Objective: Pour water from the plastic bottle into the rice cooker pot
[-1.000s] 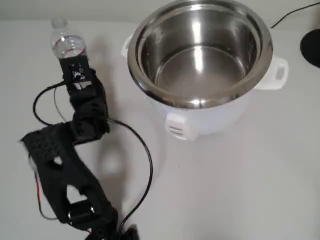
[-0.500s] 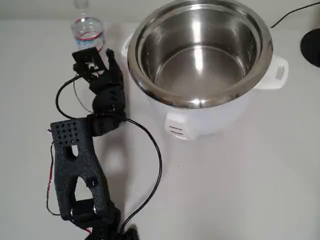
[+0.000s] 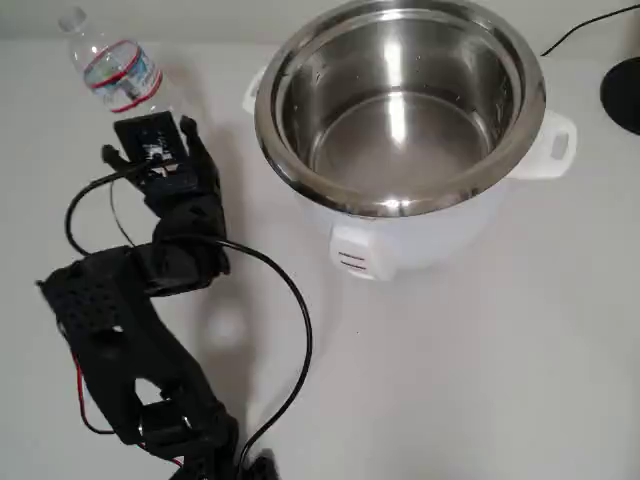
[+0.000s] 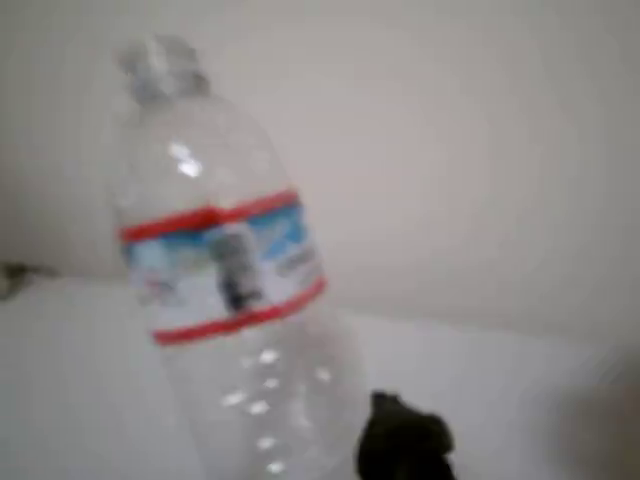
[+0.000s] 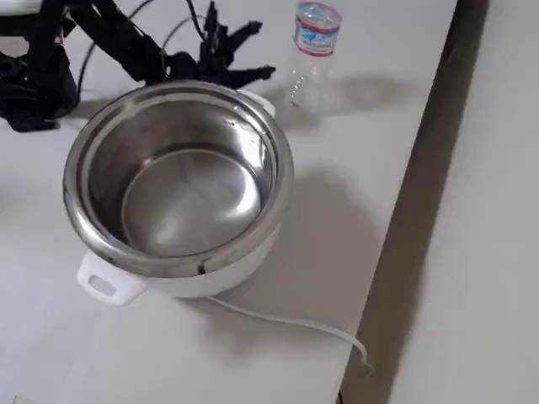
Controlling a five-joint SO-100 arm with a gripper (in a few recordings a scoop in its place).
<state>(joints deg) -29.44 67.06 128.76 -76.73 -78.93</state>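
The plastic bottle [image 3: 118, 75] stands at the table's far left in the overhead view, clear, with a white label between red bands. In the fixed view the plastic bottle [image 5: 313, 52] is upright on the table. The water in it is too clear to make out. My black gripper [image 3: 146, 132] sits just short of the bottle, open, its fingers spread and holding nothing. In the wrist view the bottle [image 4: 230, 290] looms close, with one dark fingertip [image 4: 405, 440] at the bottom. The rice cooker pot [image 3: 262, 120] is a shiny steel bowl in a white body, right of the gripper.
The cooker's white cord [image 5: 286, 324] trails toward the table's right edge [image 5: 404, 202] in the fixed view. A black cable [image 3: 295, 300] loops off the arm across the table. A dark round object [image 3: 622, 92] sits at the far right.
Half a second ago the arm reached further right, and the bottle stood further right too. Both are now back to the left in the overhead view.
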